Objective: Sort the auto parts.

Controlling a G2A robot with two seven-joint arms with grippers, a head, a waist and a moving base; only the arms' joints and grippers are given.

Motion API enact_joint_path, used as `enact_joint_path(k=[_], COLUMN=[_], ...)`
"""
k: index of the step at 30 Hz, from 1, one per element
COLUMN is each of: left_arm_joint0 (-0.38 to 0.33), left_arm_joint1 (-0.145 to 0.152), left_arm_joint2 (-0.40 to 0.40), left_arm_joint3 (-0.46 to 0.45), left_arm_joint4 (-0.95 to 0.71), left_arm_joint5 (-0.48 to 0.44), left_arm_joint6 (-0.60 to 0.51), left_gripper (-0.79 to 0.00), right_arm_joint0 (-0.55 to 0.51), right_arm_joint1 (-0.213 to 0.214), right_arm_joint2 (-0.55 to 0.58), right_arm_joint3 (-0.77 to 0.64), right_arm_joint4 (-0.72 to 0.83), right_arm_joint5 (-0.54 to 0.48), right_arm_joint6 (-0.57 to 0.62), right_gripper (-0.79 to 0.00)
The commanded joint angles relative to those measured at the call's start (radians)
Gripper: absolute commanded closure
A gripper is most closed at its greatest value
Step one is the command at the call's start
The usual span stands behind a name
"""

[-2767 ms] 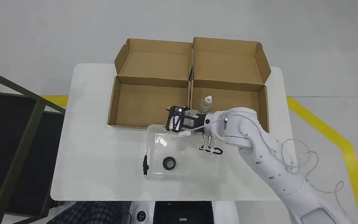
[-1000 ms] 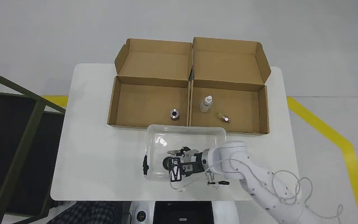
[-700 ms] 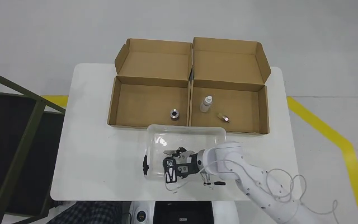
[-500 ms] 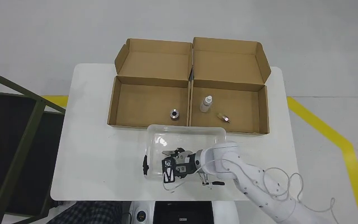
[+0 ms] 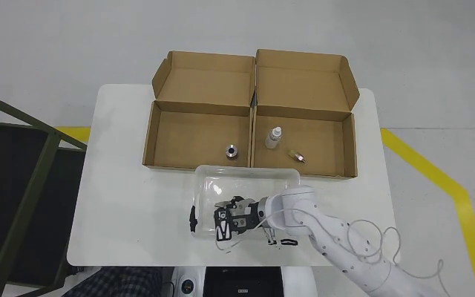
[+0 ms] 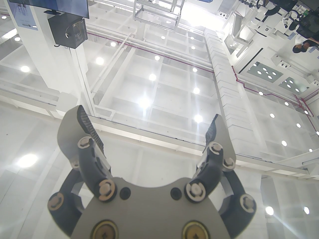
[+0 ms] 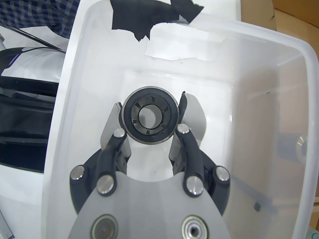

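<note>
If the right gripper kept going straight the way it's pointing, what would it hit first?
Probably the clear bin's floor. The black ring already sits clasped between the fingers of the right gripper, so nothing else is in its path. Depth is hard to judge.

Robotics lab/hall, high grid ceiling (image 6: 174, 75) w/ lights (image 6: 152, 77), yellow floor tape (image 5: 430, 167)

Top camera looks down on the whole table (image 5: 126, 185); right wrist camera sits close over the shared clear bin (image 7: 261, 75); left wrist camera faces the ceiling (image 6: 159, 75).
</note>
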Motion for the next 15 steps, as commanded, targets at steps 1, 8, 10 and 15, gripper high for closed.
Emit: enact_joint_path(k=[1, 8, 10, 15], left_arm_joint0=[0.000, 0.000, 0.000, 0.000], left_arm_joint1=[0.000, 0.000, 0.000, 0.000], left_arm_joint2=[0.000, 0.000, 0.000, 0.000], left_arm_joint3=[0.000, 0.000, 0.000, 0.000], left_arm_joint4=[0.000, 0.000, 0.000, 0.000], left_arm_joint5=[0.000, 0.000, 0.000, 0.000], left_arm_joint6=[0.000, 0.000, 0.000, 0.000], left_gripper=[-0.785, -0.785, -0.785, -0.785], right_arm_joint0=[0.001, -0.002, -0.005, -0.017], right_arm_joint1=[0.000, 0.009, 0.014, 0.027], right_arm_joint2=[0.002, 0.043, 0.063, 0.120], right_arm_joint3=[-0.001, -0.027, -0.039, -0.085], right_arm_joint4=[0.007, 0.044, 0.058, 0.096], right_arm_joint5=[-0.005, -0.018, -0.022, -0.033], right_arm_joint6=[-0.008, -0.025, -0.029, -0.035], right_gripper=[0.000, 0.000, 0.000, 0.000])
